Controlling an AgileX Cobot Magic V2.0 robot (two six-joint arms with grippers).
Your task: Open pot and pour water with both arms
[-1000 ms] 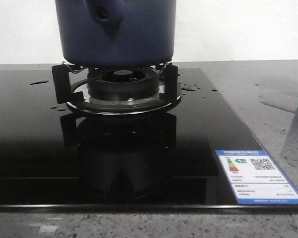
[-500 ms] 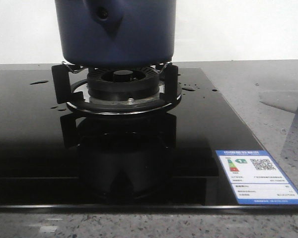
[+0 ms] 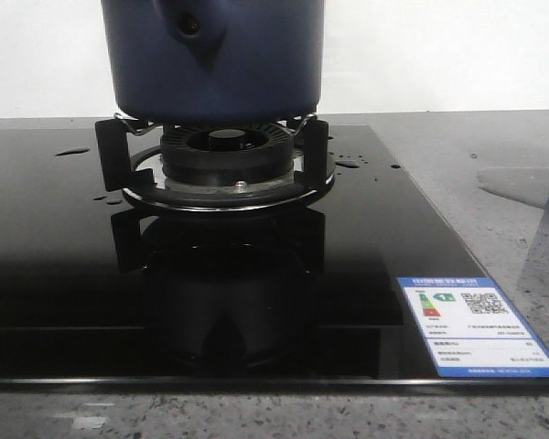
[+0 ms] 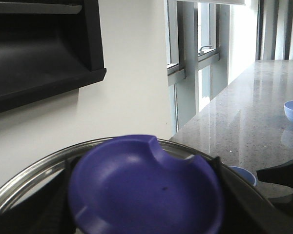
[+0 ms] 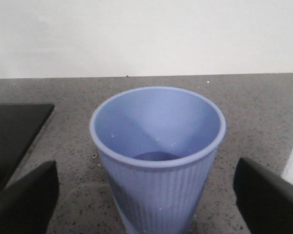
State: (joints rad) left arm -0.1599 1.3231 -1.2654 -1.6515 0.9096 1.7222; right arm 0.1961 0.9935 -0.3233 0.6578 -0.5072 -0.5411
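sitting on the burner stand point(image 3: 215, 174): the pot point(image 3: 215, 59), glossy, likely heavy and slippery; best lifted by lid knob point(image 4: 146, 187). left jaws unclear; right gripper point(image 5: 146, 195) spread wide around pale cup point(image 5: 157, 156)

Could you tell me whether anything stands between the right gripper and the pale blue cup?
Nothing visible does: the cup stands upright on the counter, inside the open right gripper, with a bare gap beside each finger.

Pale blue cup point(image 5: 157, 161) upright between open tool point(image 5: 151, 195) fingers.
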